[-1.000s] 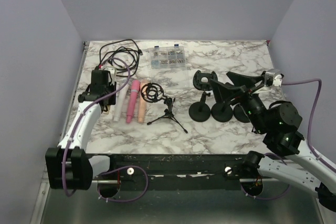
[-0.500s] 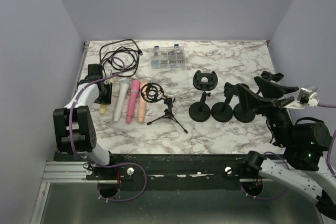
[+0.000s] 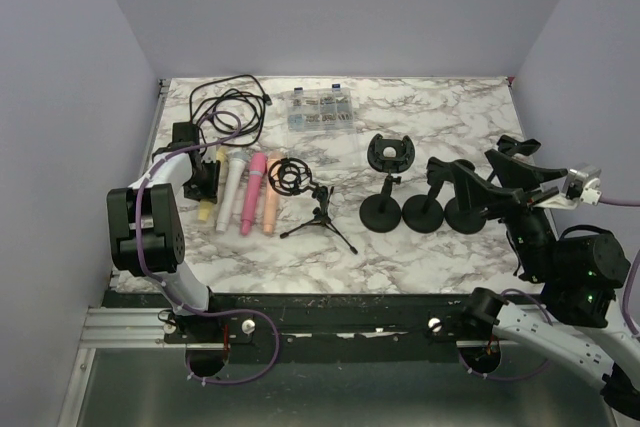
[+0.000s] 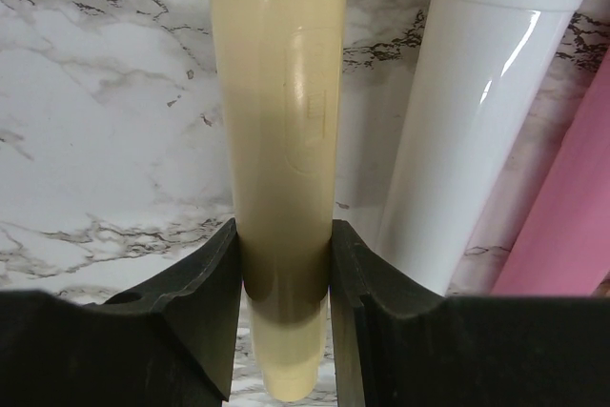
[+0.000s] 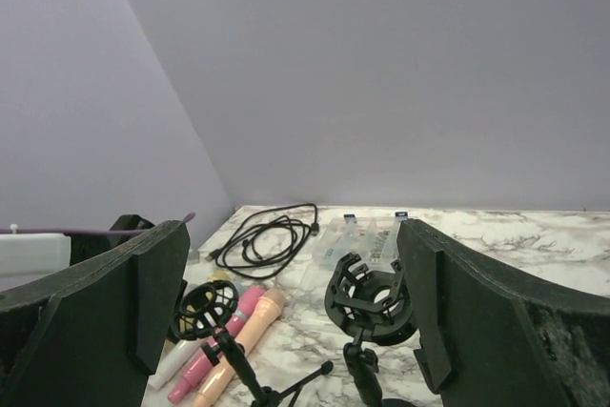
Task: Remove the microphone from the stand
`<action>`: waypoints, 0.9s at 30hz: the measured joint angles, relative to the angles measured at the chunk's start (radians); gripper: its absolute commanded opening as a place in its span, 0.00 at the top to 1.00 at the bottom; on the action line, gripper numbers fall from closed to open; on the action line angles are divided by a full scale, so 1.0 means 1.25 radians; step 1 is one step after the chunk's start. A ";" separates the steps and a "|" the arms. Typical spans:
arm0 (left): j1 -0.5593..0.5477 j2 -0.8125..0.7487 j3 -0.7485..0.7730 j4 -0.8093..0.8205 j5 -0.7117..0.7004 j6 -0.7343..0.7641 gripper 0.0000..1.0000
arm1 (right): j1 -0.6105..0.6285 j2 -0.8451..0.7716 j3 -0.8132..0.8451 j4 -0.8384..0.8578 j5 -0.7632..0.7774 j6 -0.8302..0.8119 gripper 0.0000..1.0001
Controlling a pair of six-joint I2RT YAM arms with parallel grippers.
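Note:
My left gripper (image 4: 284,274) is shut on a cream microphone (image 4: 281,131), holding its handle low over the marble at the left, beside a white microphone (image 4: 477,121). From above, the left gripper (image 3: 203,175) sits at the left end of a row of microphones. The small tripod stand (image 3: 318,215) with its ring mount (image 3: 288,175) is empty. My right gripper (image 3: 463,157) hangs open in the air at the right, above the round-base stands (image 3: 402,211). The right wrist view shows nothing between its fingers (image 5: 143,302).
Pink (image 3: 251,192) and peach (image 3: 270,202) microphones lie next to the white one. A coiled black cable (image 3: 232,105) and a clear parts box (image 3: 320,110) lie at the back. Three round-base stands with empty clips stand right of centre.
The left gripper has lowered toward the marble, carrying the cream microphone, with its arm folding up. The right arm pulled back to the right, off the round-base stands.

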 measured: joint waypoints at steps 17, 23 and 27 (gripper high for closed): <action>0.000 0.000 -0.001 0.000 0.012 -0.030 0.63 | 0.000 0.052 0.044 -0.003 -0.012 0.037 0.00; 0.000 0.000 -0.001 0.000 0.012 -0.038 0.60 | 0.000 0.086 0.072 -0.031 -0.011 0.053 0.00; 0.000 0.000 -0.001 0.000 0.012 -0.044 0.57 | 0.000 0.090 0.076 -0.047 -0.010 0.063 0.00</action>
